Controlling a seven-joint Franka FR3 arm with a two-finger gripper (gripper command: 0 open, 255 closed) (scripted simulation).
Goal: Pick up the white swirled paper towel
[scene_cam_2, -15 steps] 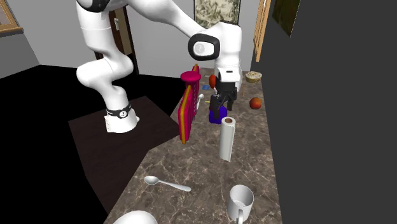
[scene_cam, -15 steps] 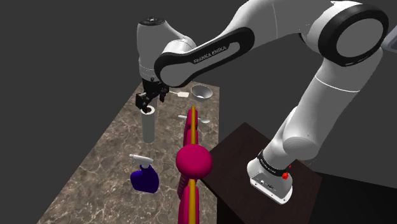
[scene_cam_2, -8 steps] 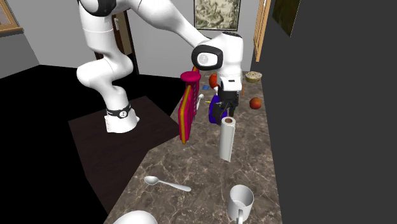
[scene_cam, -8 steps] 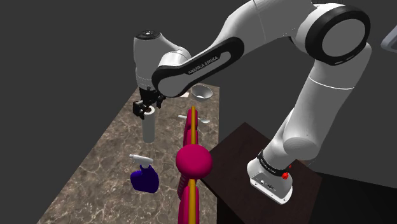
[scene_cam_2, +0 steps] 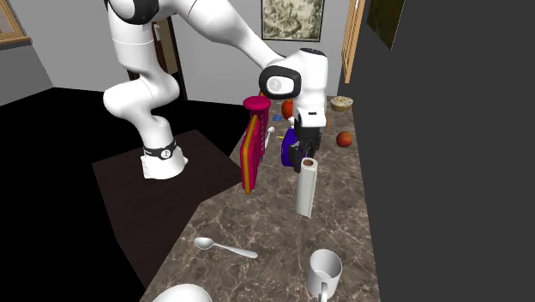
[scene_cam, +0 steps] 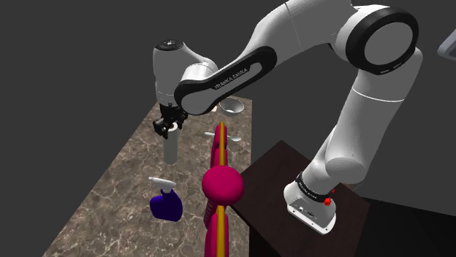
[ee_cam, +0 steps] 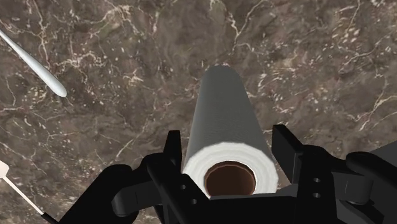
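Observation:
The paper towel (scene_cam: 171, 150) is a grey-white roll with a brown core, standing upright on the dark marble counter (scene_cam: 124, 182). In the second exterior view the paper towel (scene_cam_2: 304, 196) stands near the counter's middle. My black gripper (scene_cam: 169, 127) comes straight down onto the roll's top end. In the wrist view the paper towel (ee_cam: 226, 108) sits between the two fingers, and my gripper (ee_cam: 230, 145) is still open around its upper end, a finger on each side. My gripper (scene_cam_2: 305, 157) covers the roll's top rim in the second exterior view.
A tall magenta and yellow rack (scene_cam: 221, 184) stands beside the roll, with a blue spray bottle (scene_cam: 165, 205) near it. A spoon (scene_cam_2: 225, 248), a white mug (scene_cam_2: 325, 272), an orange ball (scene_cam_2: 344, 139) and a bowl (scene_cam_2: 342, 103) lie on the counter. The dark stand (scene_cam: 307, 190) borders the counter.
The gripper came down a little over the roll's top and its fingers stayed wide apart, not yet clasping the roll. The roll has not moved.

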